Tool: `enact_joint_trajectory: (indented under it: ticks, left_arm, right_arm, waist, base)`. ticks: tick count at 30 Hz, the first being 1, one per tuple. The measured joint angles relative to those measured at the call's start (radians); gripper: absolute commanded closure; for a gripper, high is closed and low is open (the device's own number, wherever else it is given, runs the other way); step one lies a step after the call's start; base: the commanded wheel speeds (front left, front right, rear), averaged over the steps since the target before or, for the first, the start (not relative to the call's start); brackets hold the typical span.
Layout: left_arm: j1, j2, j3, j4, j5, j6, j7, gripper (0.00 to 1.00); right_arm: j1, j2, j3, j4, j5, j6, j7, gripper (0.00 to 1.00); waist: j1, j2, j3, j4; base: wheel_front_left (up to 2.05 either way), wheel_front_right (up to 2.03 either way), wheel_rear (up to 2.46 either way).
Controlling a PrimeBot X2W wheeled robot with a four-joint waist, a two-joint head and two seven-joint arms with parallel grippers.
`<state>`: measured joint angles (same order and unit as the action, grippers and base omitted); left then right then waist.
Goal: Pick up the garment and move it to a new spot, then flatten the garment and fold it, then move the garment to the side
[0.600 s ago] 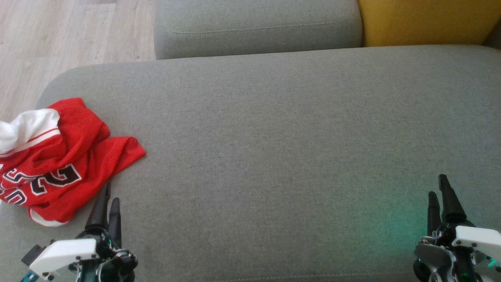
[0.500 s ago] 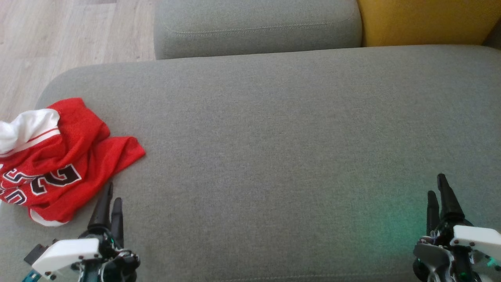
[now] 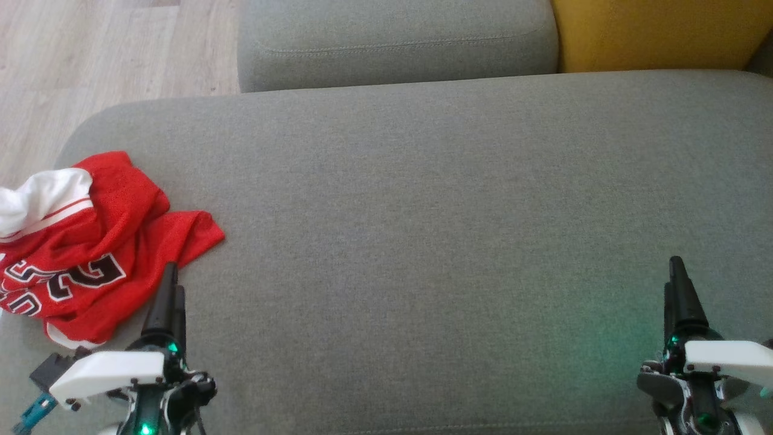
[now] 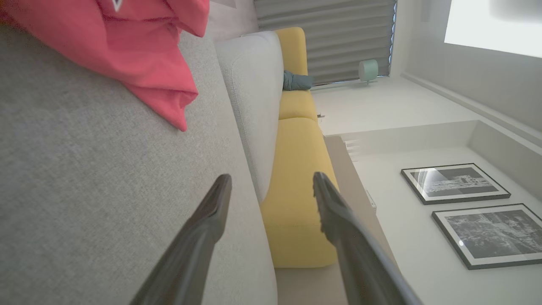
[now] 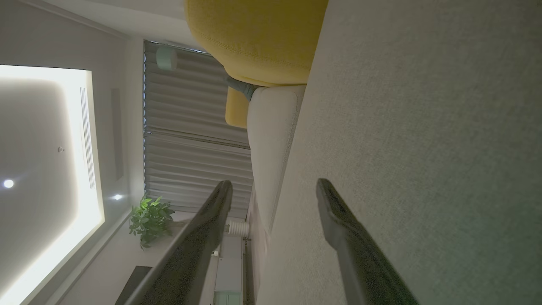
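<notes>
The garment (image 3: 90, 241), a crumpled red jersey with white trim and dark lettering, lies at the left end of the grey sofa seat (image 3: 423, 211). My left gripper (image 3: 172, 278) stands open at the lower left, its tips beside the jersey's near right edge, nothing between them. In the left wrist view the garment (image 4: 139, 55) lies ahead at the upper left of the open left gripper (image 4: 271, 184). My right gripper (image 3: 673, 272) is open over bare cushion at the lower right, far from the jersey; in its wrist view the right gripper (image 5: 273, 188) holds nothing.
A grey back cushion (image 3: 392, 42) and a yellow cushion (image 3: 658, 30) border the seat's far side. Wooden floor (image 3: 90, 54) lies beyond the seat's rounded left end. The wrist views show framed pictures (image 4: 455, 183), blinds (image 5: 190, 127) and a plant (image 5: 150, 218).
Both grippers have moved a little forward along the seat, the left one closing in on the jersey's near edge. The jersey has not moved.
</notes>
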<state>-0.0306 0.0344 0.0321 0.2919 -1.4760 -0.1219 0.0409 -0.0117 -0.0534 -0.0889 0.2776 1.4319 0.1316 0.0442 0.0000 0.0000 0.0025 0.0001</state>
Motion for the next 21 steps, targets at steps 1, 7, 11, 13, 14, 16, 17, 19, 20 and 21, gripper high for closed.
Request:
enact_joint_trajectory:
  ticks: [1,7,11,13,14,16,17,19,20,21]
  left_arm:
    - [-0.002,0.000,0.000,-0.003,0.016,0.000,-0.001,0.00]
    - [-0.002,0.000,-0.016,-0.026,0.133,0.000,-0.025,0.00]
    - [-0.002,0.000,-0.019,-0.035,0.203,0.000,-0.035,0.00]
    - [-0.002,0.000,-0.021,-0.040,0.236,0.000,-0.037,0.00]
    - [-0.002,0.000,-0.022,-0.044,0.253,0.000,-0.044,0.00]
    - [-0.003,0.001,-0.024,-0.051,0.292,0.000,-0.046,0.00]
    - [-0.004,0.001,-0.025,-0.055,0.309,0.000,-0.052,0.00]
    - [-0.007,0.001,-0.027,-0.063,0.344,0.000,-0.056,0.00]
    - [-0.011,0.001,-0.029,-0.065,0.360,0.000,-0.062,0.00]
    - [-0.015,0.001,-0.029,-0.067,0.375,0.000,-0.062,0.00]
  right_arm:
    - [0.000,-0.002,0.003,-0.003,-0.017,0.000,-0.003,0.00]
    - [-0.002,-0.016,0.015,-0.022,-0.130,0.000,-0.018,0.00]
    - [-0.004,-0.020,0.017,-0.038,-0.199,0.000,-0.020,0.00]
    - [-0.005,-0.020,0.020,-0.044,-0.235,0.000,-0.021,0.00]
    - [-0.005,-0.020,0.021,-0.049,-0.253,0.000,-0.025,0.00]
    - [-0.005,-0.021,0.023,-0.059,-0.289,0.000,-0.028,0.00]
    - [-0.006,-0.022,0.024,-0.064,-0.306,0.000,-0.028,0.00]
    - [-0.008,-0.023,0.030,-0.074,-0.344,0.000,-0.029,0.00]
    - [-0.011,-0.024,0.033,-0.078,-0.362,0.000,-0.031,0.00]
    - [-0.015,-0.025,0.037,-0.081,-0.379,0.000,-0.032,0.00]
  waist:
    - [0.0000,0.0000,0.000,0.000]
    - [0.0000,0.0000,0.000,-0.003]
    - [0.0000,0.0000,0.001,-0.003]
    - [0.0000,0.0000,0.001,-0.003]
    - [0.0000,0.0000,0.001,-0.004]
    - [0.0000,0.0000,0.002,-0.005]
    - [0.0000,0.0000,0.002,-0.005]
    - [0.0000,0.0000,0.003,-0.006]
    - [0.0000,0.0000,0.004,-0.006]
    - [0.0000,0.0000,0.004,-0.006]
  base:
    - [0.00,0.00,0.00]
    - [0.00,0.00,0.00]
    - [0.00,0.00,0.00]
    - [0.00,0.00,0.00]
    - [0.00,0.00,0.00]
    - [0.00,0.00,0.00]
    - [0.00,0.00,0.00]
    - [0.00,0.00,0.00]
    - [0.00,0.00,0.00]
    - [0.00,0.00,0.00]
